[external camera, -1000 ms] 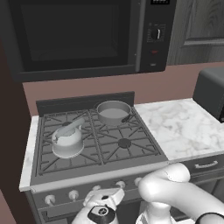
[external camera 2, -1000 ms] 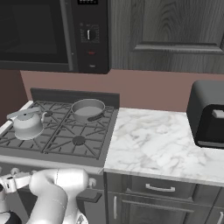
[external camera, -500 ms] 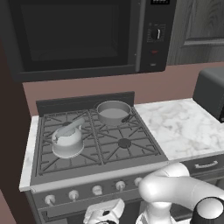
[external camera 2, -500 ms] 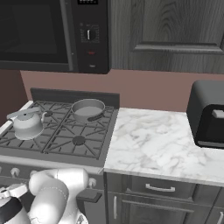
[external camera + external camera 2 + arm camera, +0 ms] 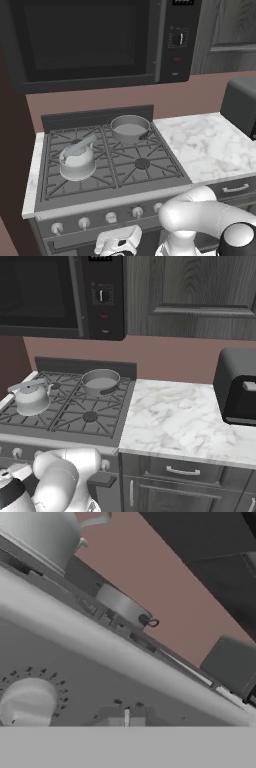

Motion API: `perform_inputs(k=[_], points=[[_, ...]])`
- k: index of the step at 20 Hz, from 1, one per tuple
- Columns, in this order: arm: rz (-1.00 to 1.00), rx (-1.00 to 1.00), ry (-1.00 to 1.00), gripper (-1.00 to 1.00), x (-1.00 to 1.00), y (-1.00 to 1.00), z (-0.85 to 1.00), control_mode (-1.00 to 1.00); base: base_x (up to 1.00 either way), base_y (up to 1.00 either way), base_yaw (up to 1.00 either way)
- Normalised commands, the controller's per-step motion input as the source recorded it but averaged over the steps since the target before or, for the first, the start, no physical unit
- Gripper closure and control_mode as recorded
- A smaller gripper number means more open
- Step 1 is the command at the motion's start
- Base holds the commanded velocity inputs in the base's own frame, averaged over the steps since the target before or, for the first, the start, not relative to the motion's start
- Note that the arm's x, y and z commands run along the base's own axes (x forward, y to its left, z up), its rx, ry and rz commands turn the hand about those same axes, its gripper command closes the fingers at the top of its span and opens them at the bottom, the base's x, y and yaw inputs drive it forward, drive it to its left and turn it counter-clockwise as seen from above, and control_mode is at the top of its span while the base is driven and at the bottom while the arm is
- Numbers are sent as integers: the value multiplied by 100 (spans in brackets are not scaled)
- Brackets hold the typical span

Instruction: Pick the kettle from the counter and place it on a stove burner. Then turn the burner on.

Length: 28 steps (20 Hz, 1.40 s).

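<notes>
1. Kettle (image 5: pixel 76 160) sat on front-left stove burner grate; pot (image 5: pixel 129 128) behind, to its right.
2. Pincer (image 5: pixel 119 243) low at knob panel, jaws closed tight, gripping nothing visible.
3. Marble countertop (image 5: pixel 180 423) right of stove.

Beyond the claw (image 5: pixel 120 244), the kettle (image 5: pixel 76 161) looks like brushed silvery metal; the grates (image 5: pixel 142 164) seem matt cast iron. Rightward, the worktop (image 5: pixel 207 145) is smooth, veined marble.

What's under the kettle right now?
The kettle sits on the dark grate of the front-left stove burner, beside the grey pot at the back. The burner cap beneath is covered by the kettle's body.
</notes>
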Motion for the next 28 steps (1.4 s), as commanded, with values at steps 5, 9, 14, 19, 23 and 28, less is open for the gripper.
perform_inputs(k=[5, 9, 14, 19, 23, 28], points=[[4, 0, -5, 100, 5, 73, 0, -100, 0, 0, 0], [8, 0, 0, -100, 0, 80, 0, -100, 0, 0, 0], [7, 0, 0, -100, 2, 79, -5, -100, 0, 0, 0], [5, 0, 0, -100, 0, 29, 0, -100, 0, 0, 0], [11, 0, 0, -100, 0, 57, -3, -100, 0, 0, 0], [10, 0, 0, -100, 0, 58, -1, -100, 0, 0, 0]])
